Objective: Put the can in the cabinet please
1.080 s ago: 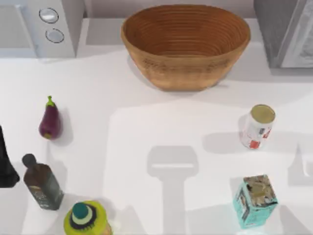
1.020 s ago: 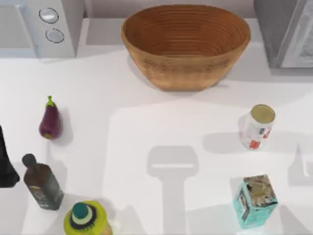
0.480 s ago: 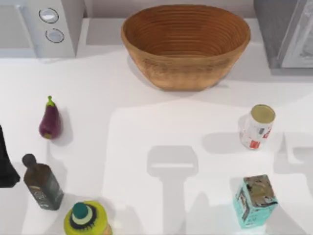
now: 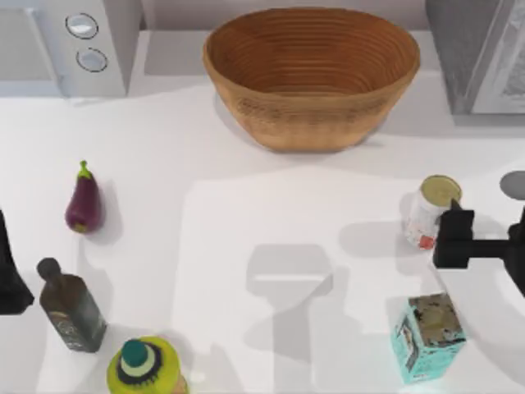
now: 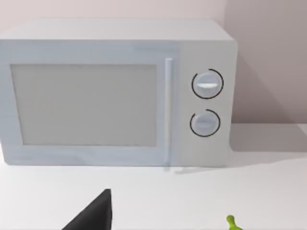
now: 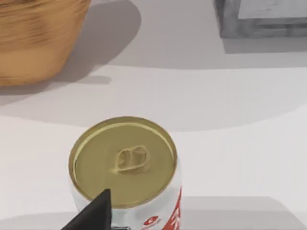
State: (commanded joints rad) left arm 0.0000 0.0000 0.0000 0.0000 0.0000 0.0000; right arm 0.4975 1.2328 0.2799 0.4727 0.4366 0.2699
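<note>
**Can upright on the white surface, right claw beside it**

White surface (image 4: 246,172) carries everything, under a pale wall. The can (image 4: 432,212) stands upright at the right side, in front of the cabinet (image 4: 476,49) in the far right corner. The right claw (image 4: 456,238) sits just beside the can; whether it is open or closed I cannot tell. A basket (image 4: 312,74) sits far centre, a microwave (image 4: 66,41) far left. The left arm (image 4: 10,271) rests at the left edge.
</note>
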